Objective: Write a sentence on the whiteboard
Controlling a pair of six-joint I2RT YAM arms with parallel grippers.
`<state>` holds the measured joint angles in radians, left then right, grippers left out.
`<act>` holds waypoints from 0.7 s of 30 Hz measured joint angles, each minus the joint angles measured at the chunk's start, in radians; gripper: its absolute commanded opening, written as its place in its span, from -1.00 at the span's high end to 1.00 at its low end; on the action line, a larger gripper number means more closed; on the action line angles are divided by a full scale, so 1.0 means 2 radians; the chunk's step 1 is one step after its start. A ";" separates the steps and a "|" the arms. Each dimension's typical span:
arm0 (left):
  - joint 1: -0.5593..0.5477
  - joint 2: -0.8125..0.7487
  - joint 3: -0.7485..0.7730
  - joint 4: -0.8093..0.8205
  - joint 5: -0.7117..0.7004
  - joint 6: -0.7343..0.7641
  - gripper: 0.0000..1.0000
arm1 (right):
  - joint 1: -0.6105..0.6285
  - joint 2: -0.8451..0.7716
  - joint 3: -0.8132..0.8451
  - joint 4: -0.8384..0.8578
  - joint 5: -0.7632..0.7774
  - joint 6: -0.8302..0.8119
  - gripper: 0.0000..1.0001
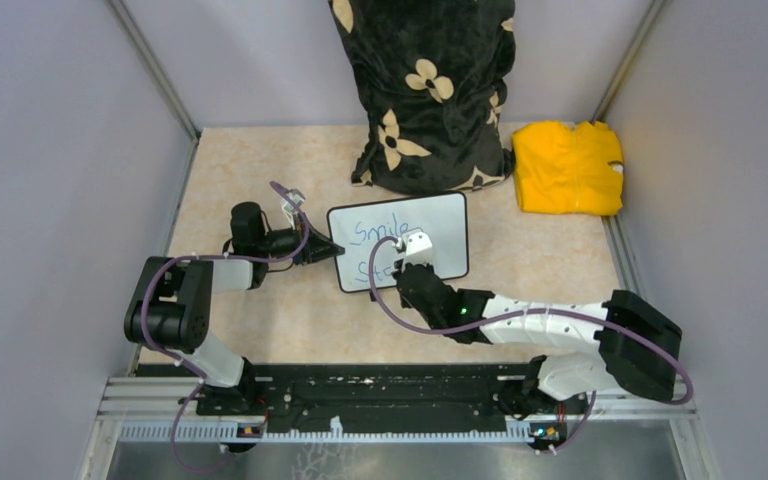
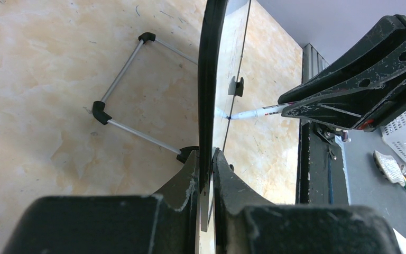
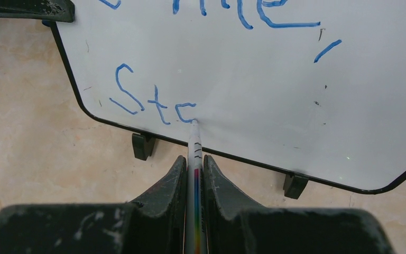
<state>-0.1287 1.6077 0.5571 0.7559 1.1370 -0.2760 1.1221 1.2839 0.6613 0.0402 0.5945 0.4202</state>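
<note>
On the left of the beige marbled table (image 1: 260, 170), the left gripper (image 1: 315, 250) reaches sideways. Its fingers are pinched narrow on the left short edge of the small white rectangular whiteboard with a thin dark frame (image 1: 435, 222). This grip looks meant to brace the board so it does not slide or tip under the pen's push.

In the left wrist view a thin metal wire stand with black corner pieces (image 2: 121, 69) shows behind the board. The stand suggests the board leans on it, face towards the arms, near the middle of the table.

The blue handwritten sentence (image 1: 380, 232) is unfinished. "Smile," fills the top line, and the lower line reaches only "St" plus the start of a third letter.

The slim white marker with a rainbow-striped barrel (image 3: 195, 143) touches the board at that open letter, just above the lower edge and its two small black feet (image 3: 142, 145).

The right gripper (image 3: 194, 161) clamps the marker barrel between nearly closed fingers. It holds the marker pointing along the wrist, probably so arm motion carries straight to the tip.

A black cushion with cream flowers (image 1: 430, 90) stands behind the board. A folded yellow cloth (image 1: 568, 168) lies at far right, right beside the cushion.
</note>
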 measured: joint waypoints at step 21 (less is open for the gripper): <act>-0.003 0.000 0.001 -0.001 -0.001 0.000 1.00 | -0.006 -0.002 0.011 -0.002 0.005 -0.021 1.00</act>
<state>-0.1341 1.6077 0.5591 0.7532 1.1351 -0.2756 1.1099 1.2797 0.6842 0.0368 0.6037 0.3775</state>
